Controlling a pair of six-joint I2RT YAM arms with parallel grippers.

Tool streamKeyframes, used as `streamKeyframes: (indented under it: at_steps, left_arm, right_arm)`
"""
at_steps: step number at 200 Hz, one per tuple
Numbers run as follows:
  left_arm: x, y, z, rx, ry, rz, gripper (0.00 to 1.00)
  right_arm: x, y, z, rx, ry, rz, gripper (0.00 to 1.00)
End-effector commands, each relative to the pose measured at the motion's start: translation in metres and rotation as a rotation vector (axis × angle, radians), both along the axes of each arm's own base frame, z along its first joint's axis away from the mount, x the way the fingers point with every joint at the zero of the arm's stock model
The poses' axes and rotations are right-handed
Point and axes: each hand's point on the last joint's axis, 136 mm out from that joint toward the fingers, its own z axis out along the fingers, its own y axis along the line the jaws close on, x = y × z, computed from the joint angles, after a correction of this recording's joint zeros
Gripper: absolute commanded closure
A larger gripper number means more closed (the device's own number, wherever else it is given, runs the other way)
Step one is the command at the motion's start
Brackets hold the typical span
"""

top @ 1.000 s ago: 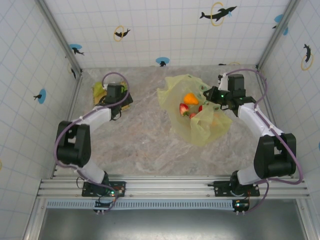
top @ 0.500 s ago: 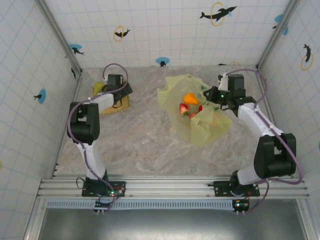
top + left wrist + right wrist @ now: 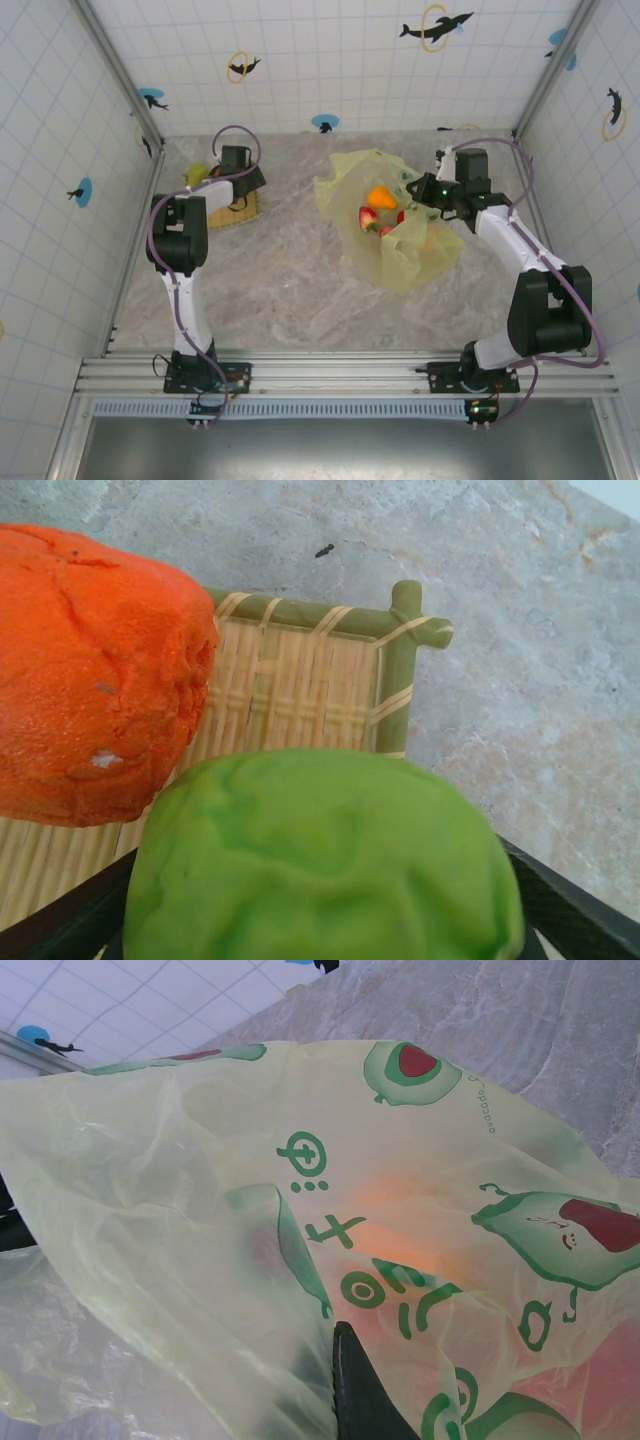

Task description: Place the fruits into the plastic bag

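Observation:
A bright green fruit (image 3: 320,860) bulges between the fingers of my left gripper (image 3: 320,920), which are closing around it over the woven mat (image 3: 300,680). An orange fruit (image 3: 95,670) lies on the mat just to its left. From above, my left gripper (image 3: 240,178) is at the far left over the mat (image 3: 235,212), with a yellow-green fruit (image 3: 197,177) beside it. My right gripper (image 3: 428,190) is shut on the rim of the plastic bag (image 3: 400,230). An orange fruit (image 3: 380,197) and a red one (image 3: 368,217) lie in the bag. The bag's film (image 3: 300,1210) drapes over one dark finger (image 3: 355,1390).
The tiled left wall and a metal corner post (image 3: 150,130) stand close behind the mat. The bag spreads over the right middle of the marble table (image 3: 290,270), whose far edge meets the back wall.
My left arm has stretched forward, lowering its gripper over the mat. The right arm and the bag have stayed put.

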Motion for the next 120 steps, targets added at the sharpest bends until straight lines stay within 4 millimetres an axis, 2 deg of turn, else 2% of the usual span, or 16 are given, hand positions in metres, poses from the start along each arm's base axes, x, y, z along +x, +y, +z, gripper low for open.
streamKeyframes:
  at_steps: [1,46,69,93,120]
  left_arm:
    - [0.005,0.009,-0.001,0.027,0.01,0.007,0.25]
    - [0.004,0.01,0.008,0.032,-0.006,0.002,0.38]
    - [0.0,0.009,0.019,0.027,-0.022,-0.004,0.41]
    - [-0.012,0.007,0.033,0.003,-0.051,-0.014,0.43]
    - [-0.036,-0.002,0.048,-0.069,-0.084,-0.04,0.43]
  right_arm:
    - [-0.002,-0.001,-0.003,-0.003,0.002,0.008,1.0]
    - [-0.003,-0.001,-0.003,-0.003,0.005,0.009,1.0]
    - [-0.003,-0.001,-0.003,-0.003,0.004,0.009,1.0]
    - [-0.003,-0.001,-0.002,-0.004,0.002,0.007,1.0]
    - [-0.003,-0.001,-0.003,-0.003,0.002,0.009,1.0]
